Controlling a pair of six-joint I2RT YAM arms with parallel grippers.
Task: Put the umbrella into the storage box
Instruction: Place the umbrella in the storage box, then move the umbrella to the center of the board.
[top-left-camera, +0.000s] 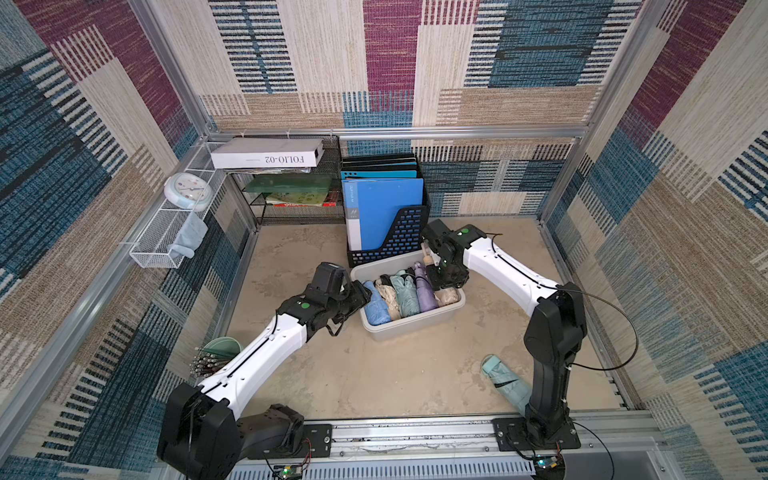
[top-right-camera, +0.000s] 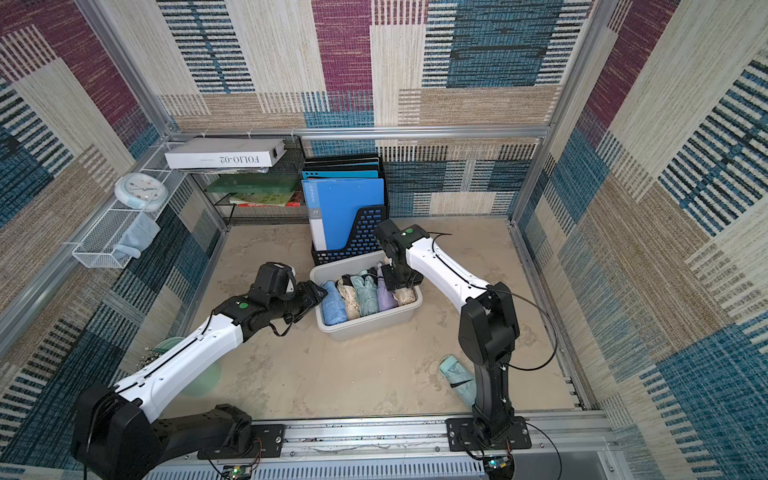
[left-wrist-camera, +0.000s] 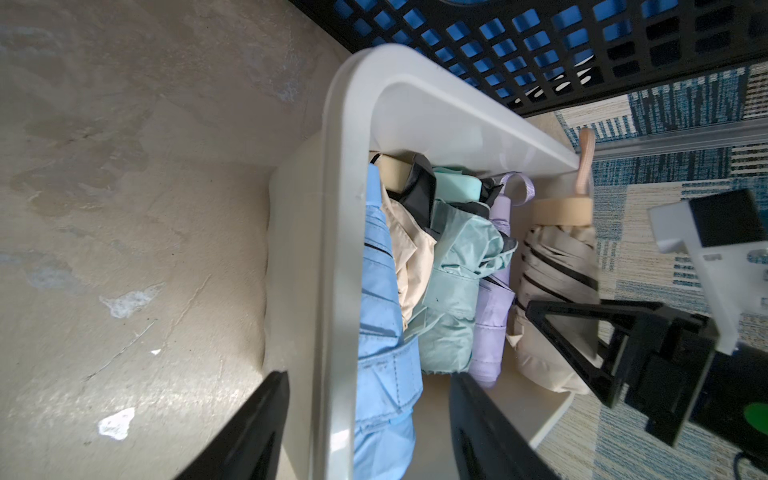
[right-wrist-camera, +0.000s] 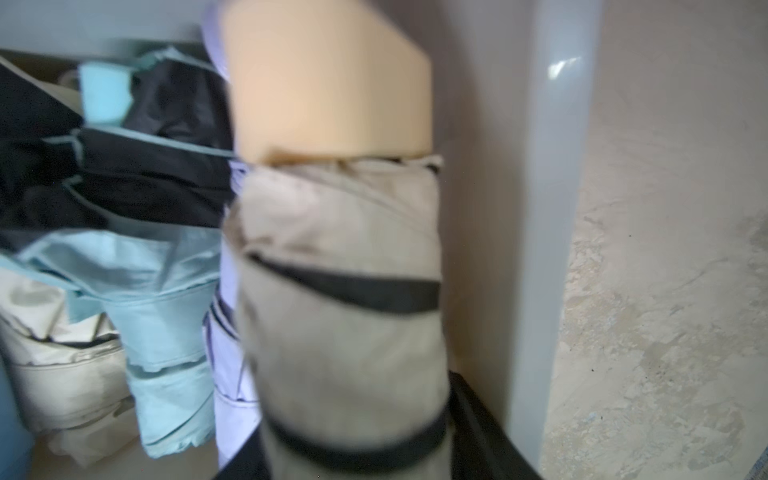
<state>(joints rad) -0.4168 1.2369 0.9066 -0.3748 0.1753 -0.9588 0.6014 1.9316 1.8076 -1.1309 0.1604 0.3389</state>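
Beige umbrella (right-wrist-camera: 340, 291) is down in the box (left-wrist-camera: 340, 208), right at its end wall and between the right gripper's (top-left-camera: 446, 286) jaws. It's too blurry to tell if they're pinching it or just around it. Left gripper (left-wrist-camera: 368, 376) is open, straddling the box's wall. The umbrella looks light and squishy, probably slick fabric over a stiff core. I'd grab mid-body across the straps, not the smooth handle (right-wrist-camera: 328, 83). Same for the mint umbrella (top-left-camera: 505, 382) back by that arm's base.

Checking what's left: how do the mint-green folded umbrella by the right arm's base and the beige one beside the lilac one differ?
The mint-green folded umbrella lies alone on the table; the beige folded umbrella lies inside the pale grey plastic storage box, packed beside a lilac folded umbrella. Both are folded, black-strapped.
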